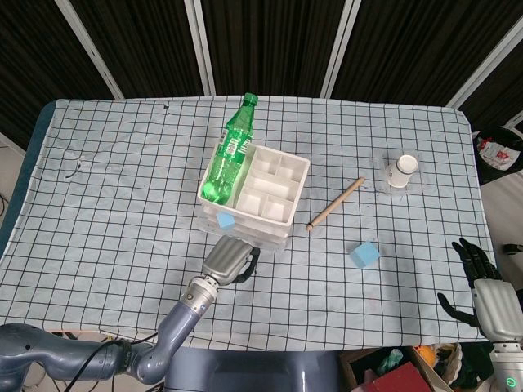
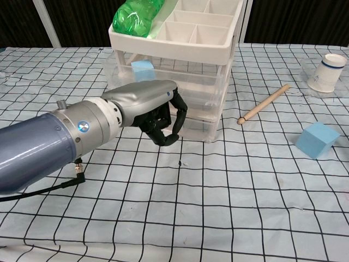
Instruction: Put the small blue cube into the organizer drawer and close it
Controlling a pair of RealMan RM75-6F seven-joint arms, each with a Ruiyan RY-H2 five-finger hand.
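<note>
The right hand (image 1: pixel 484 287) hangs off the near right table edge, fingers spread and holding nothing. The left hand (image 2: pixel 154 108) sits against the organizer's (image 1: pixel 255 193) clear drawer front (image 2: pixel 199 98), fingers curled in on nothing. Inside that drawer lies the small blue cube (image 2: pixel 143 69). Farther right lie a larger blue cube (image 2: pixel 317 140) and a wooden stick (image 2: pixel 264 103).

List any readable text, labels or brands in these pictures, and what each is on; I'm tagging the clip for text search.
None can be read.
Green bottle label: white print, too blurred.
Left robot hand wrist: round blue emblem, no legible letters.
Paper cup: blue band only, no text.
</note>
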